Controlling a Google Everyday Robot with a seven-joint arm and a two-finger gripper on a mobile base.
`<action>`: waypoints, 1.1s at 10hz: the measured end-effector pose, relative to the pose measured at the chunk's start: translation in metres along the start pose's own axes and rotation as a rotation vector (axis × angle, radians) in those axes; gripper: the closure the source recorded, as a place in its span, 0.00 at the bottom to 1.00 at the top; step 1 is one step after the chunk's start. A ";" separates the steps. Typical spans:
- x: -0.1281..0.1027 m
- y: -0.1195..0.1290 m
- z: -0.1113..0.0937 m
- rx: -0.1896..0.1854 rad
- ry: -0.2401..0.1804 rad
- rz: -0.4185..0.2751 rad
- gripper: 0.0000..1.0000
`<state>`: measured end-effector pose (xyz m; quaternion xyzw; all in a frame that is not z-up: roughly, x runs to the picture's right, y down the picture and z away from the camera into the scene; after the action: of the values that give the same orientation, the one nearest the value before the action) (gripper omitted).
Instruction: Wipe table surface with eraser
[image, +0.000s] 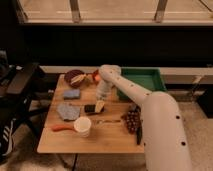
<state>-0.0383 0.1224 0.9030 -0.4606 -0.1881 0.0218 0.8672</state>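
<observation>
Lying flat, black eraser touches closed end effector.

My white, rounded plastic arm reaches forward from my big white body, bends at the elbow and goes down to my tan two-finger gripper, which hangs low and is closed on the eraser.

Bare table surface along near edge; gripper mid-table, jaws tight on eraser, cloth and cup close by.

Small black eraser lies flat on light wooden table surface, pinched by gripper.
</observation>
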 end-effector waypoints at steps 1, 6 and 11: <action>0.004 0.010 0.003 -0.016 0.002 0.023 0.85; 0.073 0.006 -0.019 0.001 0.069 0.131 0.85; 0.071 -0.056 -0.033 0.088 0.106 0.065 0.85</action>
<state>0.0312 0.0787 0.9532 -0.4283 -0.1257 0.0339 0.8942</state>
